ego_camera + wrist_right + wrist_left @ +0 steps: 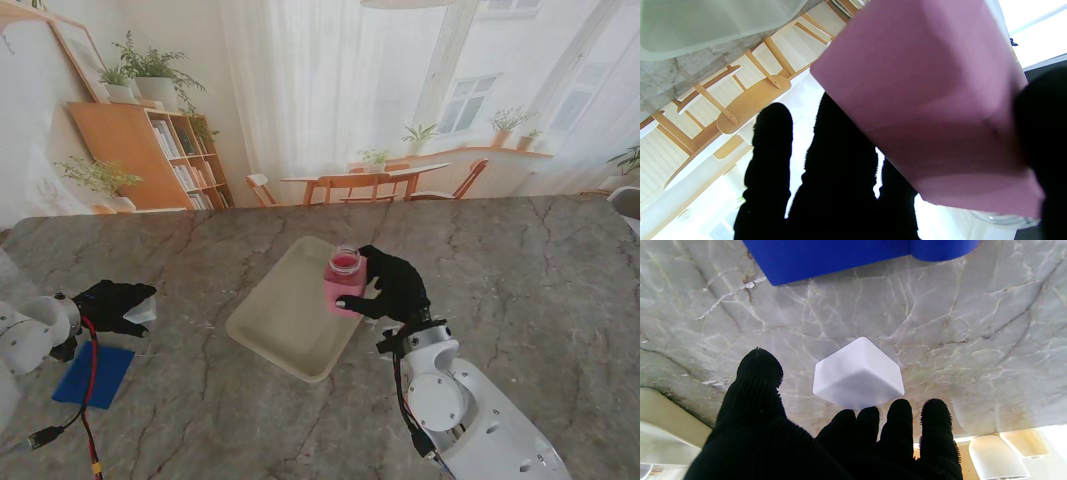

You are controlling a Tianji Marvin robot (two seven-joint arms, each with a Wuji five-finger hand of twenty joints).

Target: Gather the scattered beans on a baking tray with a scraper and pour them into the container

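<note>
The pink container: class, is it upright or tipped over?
Upright. In the stand view the pink container shows its round mouth facing up, gripped by the right hand above the tray.

Left arm: enters low at the left edge, white forearm lying close to the table.
Left hand (113, 303): black-gloved, fingers (897, 426) side by side and pointing right, thumb spread away from them, a white cube-shaped block (857, 373) at the fingertips; whether they pinch it is unclear.
Right arm: rises from the bottom right corner, white wrist angled toward the table's middle.
Right hand (393, 287): black-gloved, wrapped round the side of a pink container (344, 281), holding it upright.
</note>
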